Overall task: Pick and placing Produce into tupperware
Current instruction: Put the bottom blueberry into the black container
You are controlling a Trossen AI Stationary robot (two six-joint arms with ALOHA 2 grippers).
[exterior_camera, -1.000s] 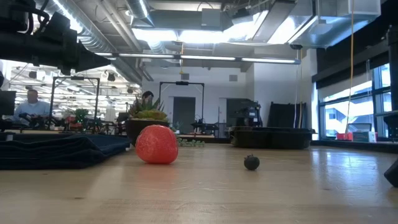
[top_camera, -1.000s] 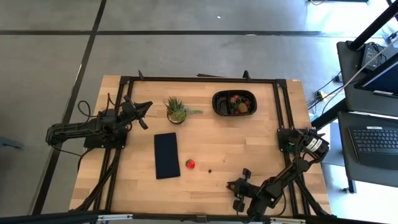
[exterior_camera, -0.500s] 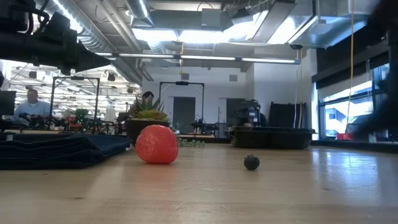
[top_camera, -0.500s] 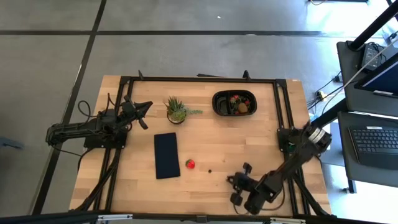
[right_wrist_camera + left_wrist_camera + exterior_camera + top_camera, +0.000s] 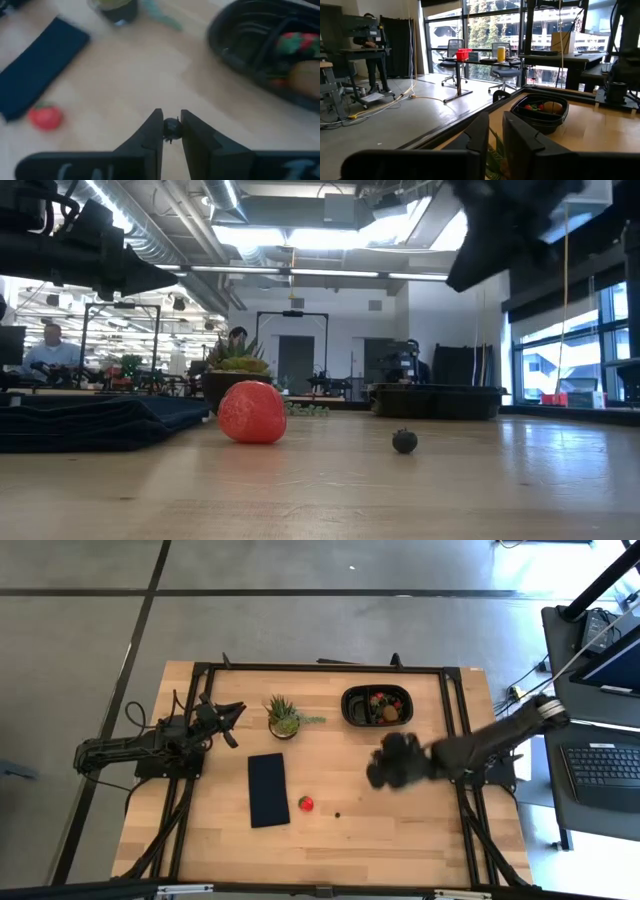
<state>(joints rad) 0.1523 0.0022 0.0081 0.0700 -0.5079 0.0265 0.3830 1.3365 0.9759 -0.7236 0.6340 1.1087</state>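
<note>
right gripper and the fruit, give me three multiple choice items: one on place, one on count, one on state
1. Where is the right gripper?
A. above the table between the tupperware and the strawberry
B. over the pad
C. over the plant

2. How many fruits lie loose on the table?
A. none
B. two
C. five

3. What is the right gripper doing?
A. hanging open
B. shut on a strawberry
C. shut on a dark berry

Key: 1 A, the high view shows it over bare wood there. 2 B, a strawberry and a small berry. 3 C, the right wrist view shows the berry pinched between the fingers.
</note>
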